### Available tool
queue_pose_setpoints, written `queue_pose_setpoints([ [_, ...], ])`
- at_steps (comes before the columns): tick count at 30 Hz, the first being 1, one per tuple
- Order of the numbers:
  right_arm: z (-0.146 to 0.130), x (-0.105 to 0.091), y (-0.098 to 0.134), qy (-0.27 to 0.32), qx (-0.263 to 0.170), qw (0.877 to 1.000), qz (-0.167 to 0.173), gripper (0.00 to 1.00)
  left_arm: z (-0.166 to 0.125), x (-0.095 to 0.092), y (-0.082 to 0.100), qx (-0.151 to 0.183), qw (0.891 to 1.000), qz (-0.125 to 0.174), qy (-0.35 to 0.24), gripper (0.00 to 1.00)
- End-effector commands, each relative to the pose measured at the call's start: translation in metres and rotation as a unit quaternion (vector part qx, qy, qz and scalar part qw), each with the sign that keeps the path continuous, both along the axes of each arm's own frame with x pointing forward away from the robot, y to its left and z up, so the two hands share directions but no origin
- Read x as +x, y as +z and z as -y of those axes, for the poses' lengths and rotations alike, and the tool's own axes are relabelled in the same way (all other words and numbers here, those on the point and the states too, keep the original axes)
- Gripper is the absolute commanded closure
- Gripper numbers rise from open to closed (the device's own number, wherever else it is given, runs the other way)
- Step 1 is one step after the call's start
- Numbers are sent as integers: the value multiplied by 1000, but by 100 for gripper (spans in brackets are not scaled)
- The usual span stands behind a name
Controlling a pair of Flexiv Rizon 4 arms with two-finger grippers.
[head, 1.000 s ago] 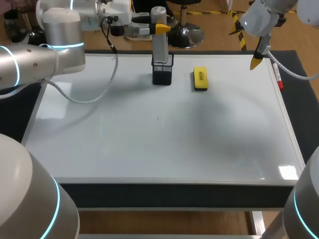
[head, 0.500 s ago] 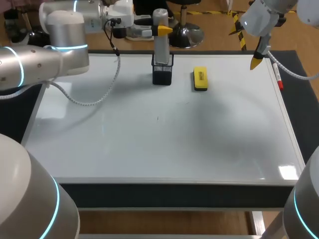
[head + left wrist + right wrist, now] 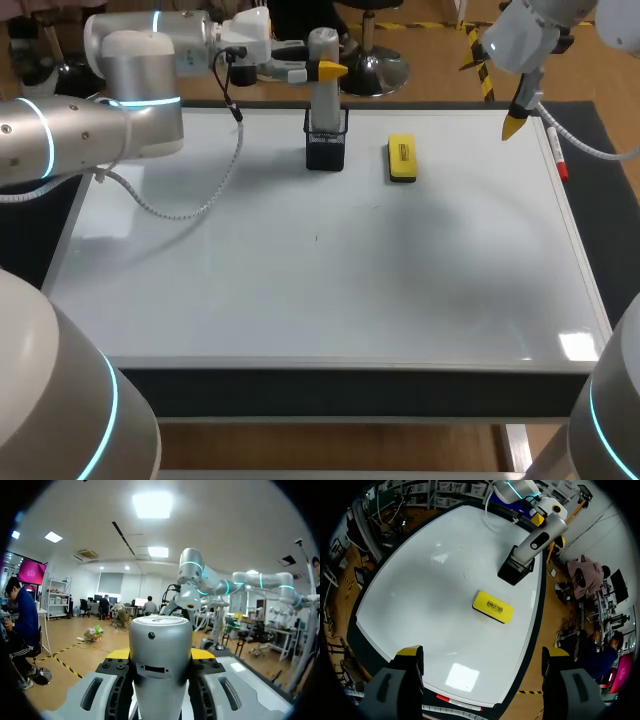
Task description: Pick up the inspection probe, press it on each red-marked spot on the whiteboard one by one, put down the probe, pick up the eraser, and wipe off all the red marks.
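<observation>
The left claw [image 3: 327, 70] sits right at the upper part of the grey inspection probe [image 3: 322, 50], the probe's body fills that wrist view, and the claw grips it. The probe is being lowered upright into a black mesh holder [image 3: 326, 150] near the far edge of the whiteboard [image 3: 300, 290]. The yellow eraser [image 3: 402, 158] lies flat just beside the holder. The right claw [image 3: 482, 654] hangs spread wide over the board's far right corner, holding nothing. A faint speck [image 3: 316, 237] mid-board is too small to tell its colour. A pen [image 3: 557, 155] lies along the right rim.
</observation>
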State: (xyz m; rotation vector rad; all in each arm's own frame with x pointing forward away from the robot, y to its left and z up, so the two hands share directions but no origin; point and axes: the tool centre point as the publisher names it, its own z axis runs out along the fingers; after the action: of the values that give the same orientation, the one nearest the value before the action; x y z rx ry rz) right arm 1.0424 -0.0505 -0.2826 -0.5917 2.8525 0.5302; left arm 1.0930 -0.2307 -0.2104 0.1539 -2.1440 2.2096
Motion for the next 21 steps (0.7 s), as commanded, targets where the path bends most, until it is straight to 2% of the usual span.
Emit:
queue_pose_setpoints([
  [1, 0, 0, 1, 1, -2, 1000, 0, 0, 2, 4, -7, -5, 1000, 5, -2, 100],
  [21, 0, 0, 1, 1, -2, 1000, 0, 0, 2, 6, -39, -3, 1000, 13, -11, 100],
])
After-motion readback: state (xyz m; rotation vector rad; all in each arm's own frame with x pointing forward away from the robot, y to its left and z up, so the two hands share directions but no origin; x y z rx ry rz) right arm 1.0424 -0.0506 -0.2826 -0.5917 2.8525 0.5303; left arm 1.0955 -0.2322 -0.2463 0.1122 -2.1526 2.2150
